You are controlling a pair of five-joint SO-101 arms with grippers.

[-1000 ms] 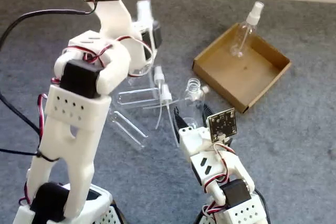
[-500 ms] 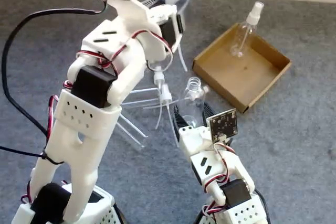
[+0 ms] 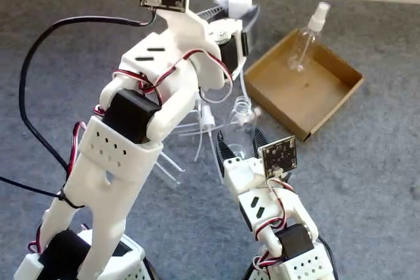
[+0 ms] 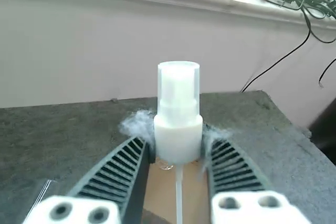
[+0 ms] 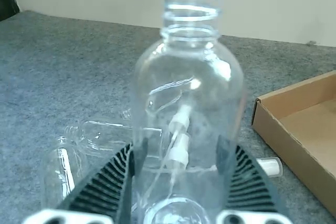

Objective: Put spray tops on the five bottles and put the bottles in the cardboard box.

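Right in front of the nearer arm, the right claw [image 5: 181,163] has its ribbed black fingers pressed against both sides of an open-necked bottle [image 5: 189,93], which is upright in its grasp above the grey carpet [image 3: 367,181]. Higher up and a little beyond it, the left claw [image 4: 178,153] hangs in the air with a white spray top [image 4: 178,124] pinched by the collar. The clear cap points up and the thin dip tube trails down between the fingers. From the right claw's own camera, the tube's end shows just above the bottle's mouth and not inside it. Beyond the right claw and off to its right, quite near, sits the cardboard box [image 3: 269,100]. One capped bottle [image 3: 305,40] lies in it, its sprayer resting over the far edge. To the right claw's left, past the held bottle, three empty bottles [image 5: 105,132] lie on their sides, with loose spray tops [image 3: 207,117] lying beside them.
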